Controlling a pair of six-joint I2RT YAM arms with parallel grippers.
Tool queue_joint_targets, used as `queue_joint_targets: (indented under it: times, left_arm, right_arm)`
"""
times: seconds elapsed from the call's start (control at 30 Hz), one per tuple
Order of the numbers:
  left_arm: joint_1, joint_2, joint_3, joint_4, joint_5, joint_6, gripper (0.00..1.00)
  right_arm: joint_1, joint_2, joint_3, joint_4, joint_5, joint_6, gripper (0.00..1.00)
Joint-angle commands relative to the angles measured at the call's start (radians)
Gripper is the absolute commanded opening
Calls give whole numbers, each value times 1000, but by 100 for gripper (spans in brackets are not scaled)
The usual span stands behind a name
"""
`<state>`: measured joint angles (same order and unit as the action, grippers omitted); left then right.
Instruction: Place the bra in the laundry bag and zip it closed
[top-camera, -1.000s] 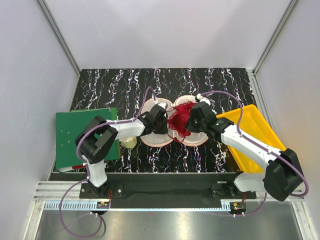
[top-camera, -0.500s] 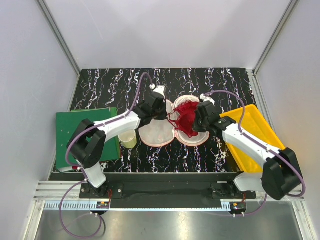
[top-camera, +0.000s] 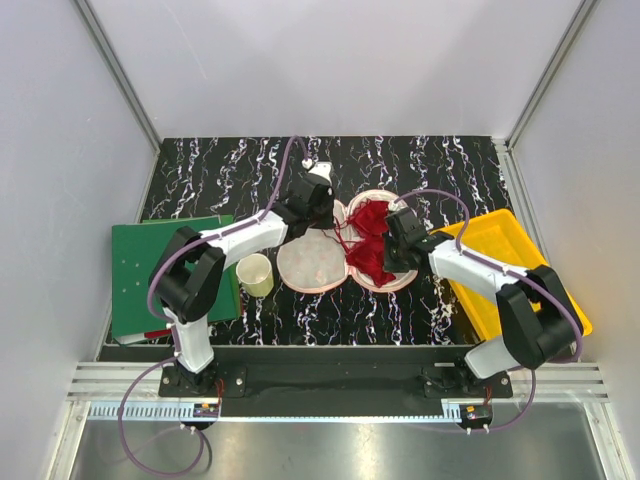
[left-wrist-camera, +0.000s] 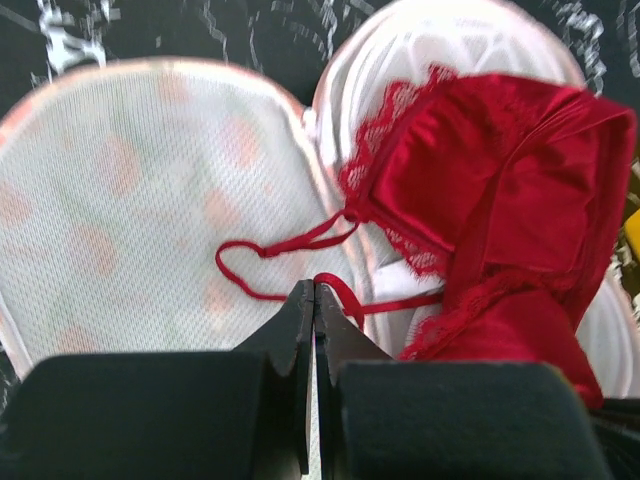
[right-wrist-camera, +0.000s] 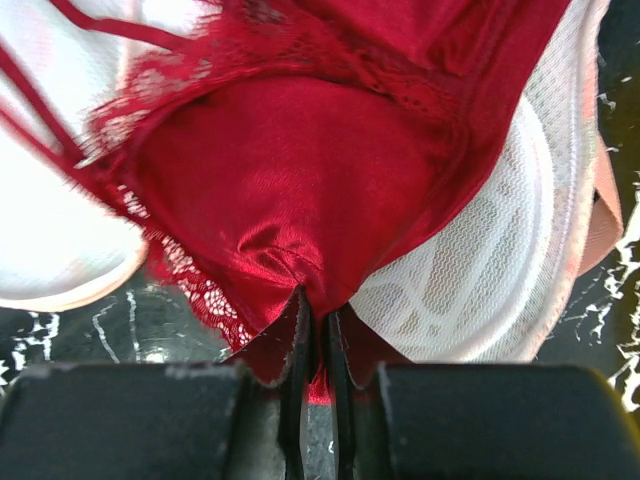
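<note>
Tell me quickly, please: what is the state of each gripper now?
Left gripper: closed; a strap of the bra reaches its tips, but a grip cannot be told.
Right gripper: closed on the bra.

No writing, label or number is legible (in any view).

A robot lab's test cell: plain white panels in aluminium framing box in a black marbled table. A cabled left arm and right arm are bolted beside a metal rail at the bottom of the frame.
</note>
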<state>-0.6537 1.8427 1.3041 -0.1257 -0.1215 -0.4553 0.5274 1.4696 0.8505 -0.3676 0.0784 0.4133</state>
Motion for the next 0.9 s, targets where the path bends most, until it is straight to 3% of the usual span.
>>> queue_joint_targets:
  times: [0.0, 0.03, 0.1, 0.2, 0.3, 0.37, 0.4, 0.47, 0.5, 0.53, 0.57, 0.63, 0.67, 0.77, 0.87]
  left_arm:
    - [2, -49, -98, 41, 17, -37, 0]
    - [2, -62, -126, 49, 14, -42, 0]
    - [2, -85, -164, 69, 3, -46, 0]
    - [2, -83, -183, 60, -6, -37, 0]
    - [2, -68, -169, 52, -15, -23, 8]
    - [2, -51, -135, 34, -21, -10, 19]
    - [2, -46, -125, 26, -23, -5, 20]
    - [2, -43, -97, 9, -26, 9, 27]
    - [2, -43, -89, 3, -30, 15, 30]
    - [2, -48, -82, -2, -33, 23, 34]
    - [2, -63, -83, -14, -38, 26, 47]
    - [2, -91, -95, -22, -37, 27, 55]
    - [2, -124, -115, -25, -40, 23, 64]
    - [2, -201, -158, -46, -27, 14, 74]
    - [2, -269, -187, -68, 0, 0, 76]
  right_arm:
    - [-15, 17, -8, 18, -37, -24, 4]
    - [-17, 14, -16, 18, -34, -18, 5]
    - [-20, 12, -21, 18, -23, -16, 18]
    - [-32, 18, -19, 18, 1, -2, 24]
    - [-43, 27, 13, -8, 53, 45, 29]
    - [-50, 31, 34, -39, 86, 67, 33]
    - [-64, 34, 54, -47, 98, 84, 41]
    - [-70, 37, 77, -62, 121, 87, 48]
    - [-73, 43, 106, -77, 115, 73, 62]
    - [-72, 41, 123, -94, 118, 70, 68]
    - [-73, 31, 139, -111, 115, 70, 72]
    - [-73, 3, 151, -146, 83, 65, 81]
    - [-72, -17, 148, -157, 78, 67, 84]
    - [-73, -135, 108, -186, 86, 67, 94]
    - [-78, -179, 101, -189, 98, 58, 99]
